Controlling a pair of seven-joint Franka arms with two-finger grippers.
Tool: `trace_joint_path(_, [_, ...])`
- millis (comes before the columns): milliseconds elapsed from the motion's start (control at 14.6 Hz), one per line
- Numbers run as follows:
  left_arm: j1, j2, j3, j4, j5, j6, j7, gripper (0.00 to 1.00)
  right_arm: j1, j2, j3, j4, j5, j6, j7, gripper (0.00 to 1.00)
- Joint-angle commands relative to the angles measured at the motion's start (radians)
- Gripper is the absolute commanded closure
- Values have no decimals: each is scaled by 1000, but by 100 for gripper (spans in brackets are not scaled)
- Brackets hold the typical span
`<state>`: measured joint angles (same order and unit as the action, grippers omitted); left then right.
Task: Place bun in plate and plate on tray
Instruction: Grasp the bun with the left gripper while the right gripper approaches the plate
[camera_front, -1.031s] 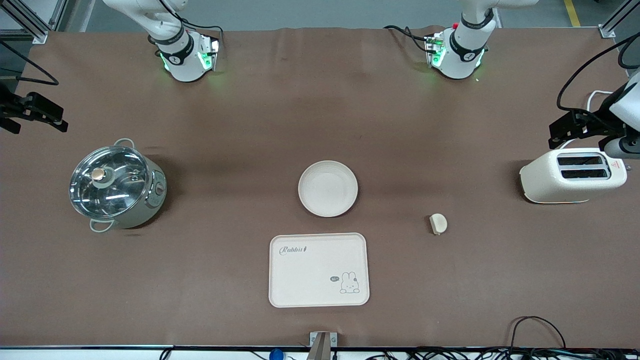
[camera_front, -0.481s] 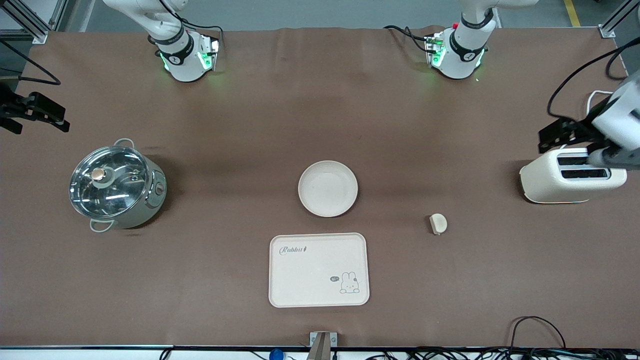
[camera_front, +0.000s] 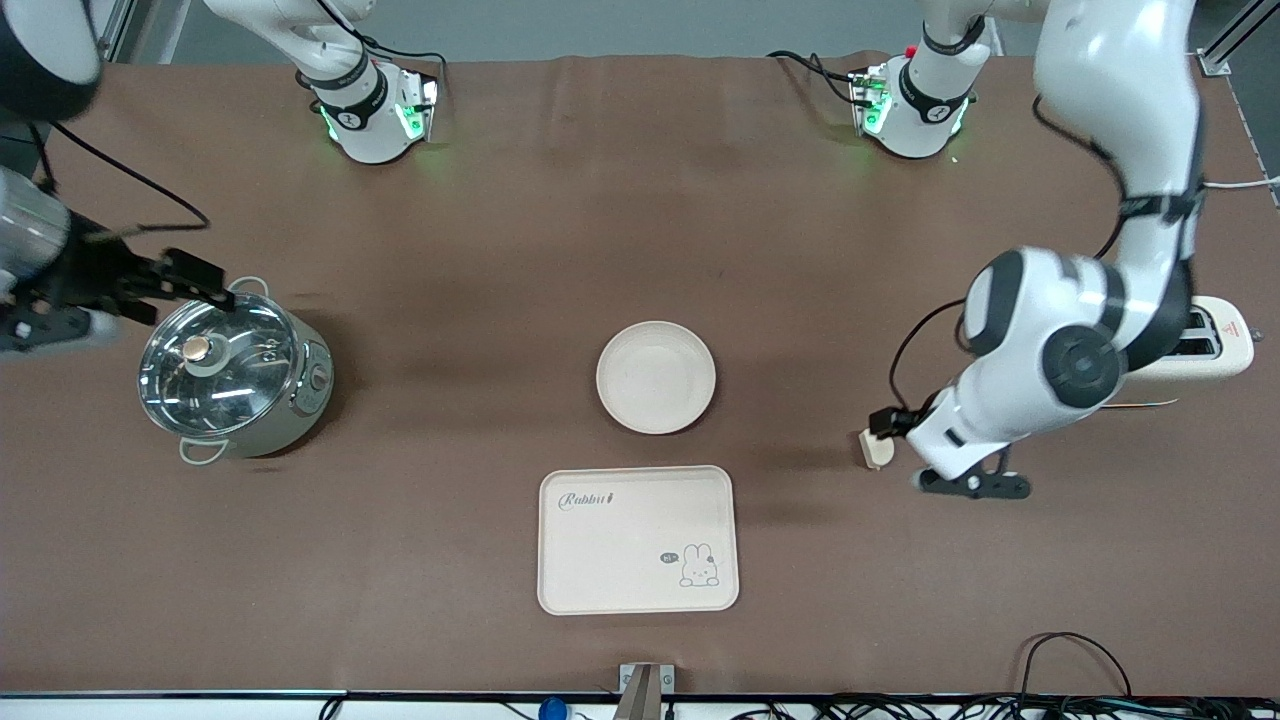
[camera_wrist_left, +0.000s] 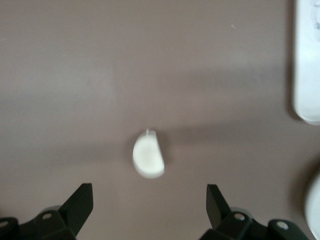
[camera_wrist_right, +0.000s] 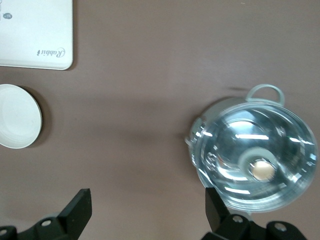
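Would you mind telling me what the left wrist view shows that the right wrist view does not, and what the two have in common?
Only the left wrist view shows the bun, lying on the table ahead of the open left gripper, which is over it.

Only the right wrist view shows the lidded pot, with the open right gripper over the table beside it, and the tray's lettered corner.

Both show the brown table and a pair of spread black fingers. The plate is plain in the right wrist view; white shapes at the other's edge cannot be identified.
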<state>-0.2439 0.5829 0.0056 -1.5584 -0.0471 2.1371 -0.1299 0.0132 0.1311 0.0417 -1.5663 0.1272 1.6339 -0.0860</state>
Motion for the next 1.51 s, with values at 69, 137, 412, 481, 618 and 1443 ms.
trace_joint_path(69, [23, 73, 1, -94, -8, 190, 19, 0, 22, 65, -2, -26, 112, 72, 11, 0])
trace_joint_path(137, [25, 77, -1, -113, -10, 201, 18, 0, 25, 80, -2, -26, 132, 82, 12, 0])
trace_joint_path(412, [23, 81, -4, -203, -20, 331, 7, 0, 76, 145, 0, -28, 143, 142, 40, 0])
trace_joint_path(481, [25, 81, -6, -210, -26, 337, 7, 5, 86, 151, 0, -44, 166, 173, 43, 0])
trace_joint_path(618, [26, 77, -19, -227, -62, 336, 7, 34, 96, 153, 0, -105, 254, 249, 60, 0])
trace_joint_path(1443, [-35, 46, -220, -115, -83, 216, -483, 90, 367, 310, 0, -284, 431, 700, 173, 0])
